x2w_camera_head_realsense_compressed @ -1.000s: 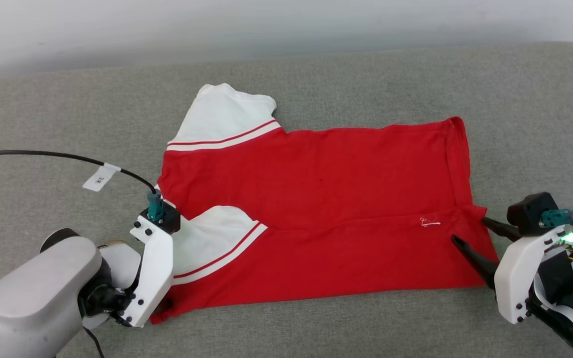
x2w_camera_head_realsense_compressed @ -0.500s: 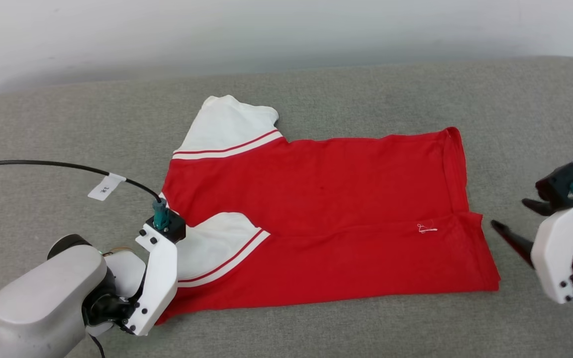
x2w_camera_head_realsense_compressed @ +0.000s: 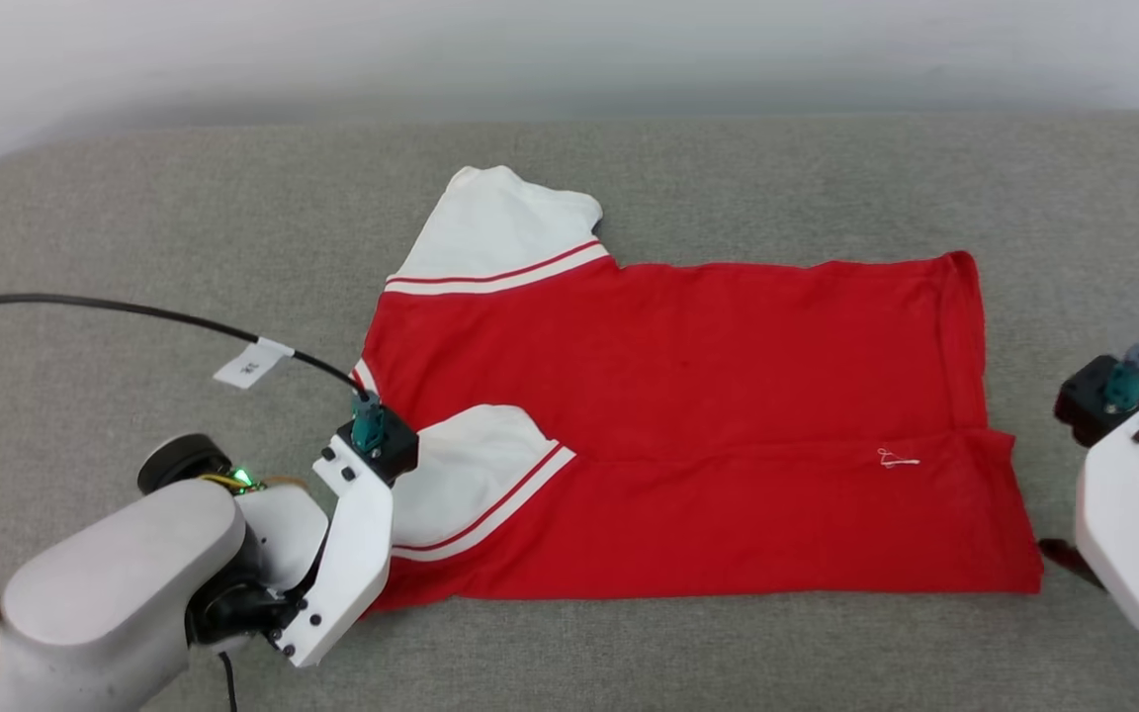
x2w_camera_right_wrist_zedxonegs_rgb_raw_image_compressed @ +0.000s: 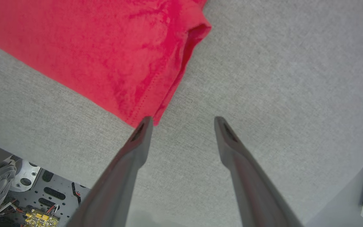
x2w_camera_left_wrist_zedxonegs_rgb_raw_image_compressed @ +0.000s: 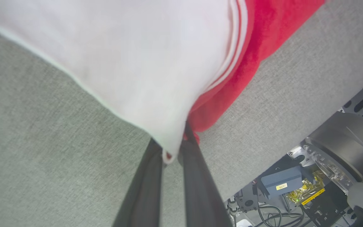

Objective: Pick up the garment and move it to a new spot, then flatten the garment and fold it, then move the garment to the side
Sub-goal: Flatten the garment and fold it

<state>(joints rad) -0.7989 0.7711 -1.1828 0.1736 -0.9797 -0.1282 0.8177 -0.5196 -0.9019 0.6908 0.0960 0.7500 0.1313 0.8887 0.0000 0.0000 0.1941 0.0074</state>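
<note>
The garment (x2w_camera_head_realsense_compressed: 708,415) lies flat on a grey cushion (x2w_camera_head_realsense_compressed: 134,247), its near side folded over, white sleeves at its left end; my left forearm reaches in low towards that end, wrist angled down, and my left gripper (x2w_camera_left_wrist_zedxonegs_rgb_raw_image_compressed: 173,148) is pinched tight on the garment's near sleeve edge and the red cloth beneath; my right gripper (x2w_camera_right_wrist_zedxonegs_rgb_raw_image_compressed: 183,121) stands beside the garment's near hem corner, fingers spread wide, holding nothing, one tip just beside that corner.
</note>
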